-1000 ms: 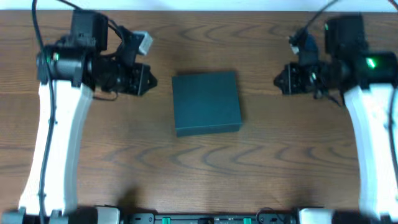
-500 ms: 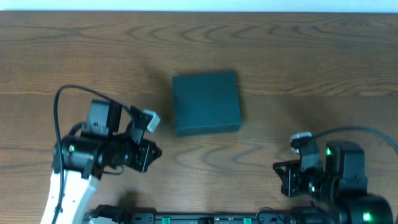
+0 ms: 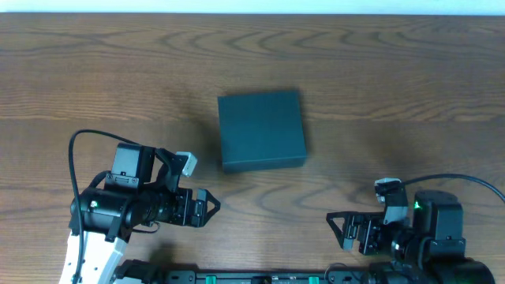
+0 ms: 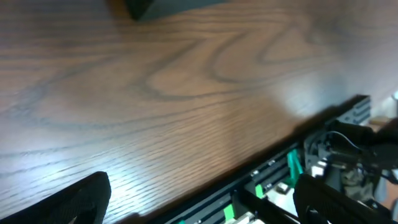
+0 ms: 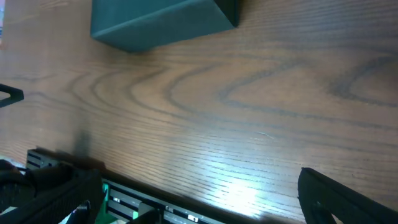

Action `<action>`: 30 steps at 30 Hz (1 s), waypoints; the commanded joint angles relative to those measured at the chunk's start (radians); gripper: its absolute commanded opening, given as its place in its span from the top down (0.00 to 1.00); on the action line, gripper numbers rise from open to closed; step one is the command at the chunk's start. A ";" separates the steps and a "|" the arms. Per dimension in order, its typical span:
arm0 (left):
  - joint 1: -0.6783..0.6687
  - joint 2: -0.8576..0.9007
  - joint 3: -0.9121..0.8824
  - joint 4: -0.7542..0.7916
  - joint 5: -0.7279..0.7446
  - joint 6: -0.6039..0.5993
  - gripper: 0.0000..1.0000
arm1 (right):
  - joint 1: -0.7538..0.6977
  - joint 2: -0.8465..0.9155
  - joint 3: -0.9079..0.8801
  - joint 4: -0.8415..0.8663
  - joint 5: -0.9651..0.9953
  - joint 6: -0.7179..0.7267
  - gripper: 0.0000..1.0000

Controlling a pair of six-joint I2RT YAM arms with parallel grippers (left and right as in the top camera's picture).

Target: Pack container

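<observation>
The container point(image 3: 261, 130) is a dark teal square box with its lid down, lying at the middle of the wooden table. Its near corner shows at the top of the left wrist view point(image 4: 163, 6), and its near side shows at the top of the right wrist view point(image 5: 155, 22). My left gripper point(image 3: 207, 207) hovers low near the front left, pointing right, open with nothing between its fingers point(image 4: 68, 200). My right gripper point(image 3: 335, 225) sits near the front right, pointing left, also open and empty, with its fingers point(image 5: 348, 199) far apart. Both are well short of the box.
A black rail with green fittings point(image 3: 268, 278) runs along the table's front edge, just below both grippers, and also shows in the left wrist view point(image 4: 273, 180). A white strip point(image 3: 252, 6) borders the far edge of the table.
Both arms have drawn back from either side of the box to the front edge of the table. Both grippers, shut before, now stand open.
</observation>
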 commanded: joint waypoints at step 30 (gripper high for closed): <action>0.319 -0.499 -0.159 0.228 -0.561 0.177 0.04 | 0.005 -0.005 -0.005 -0.003 0.000 0.015 0.01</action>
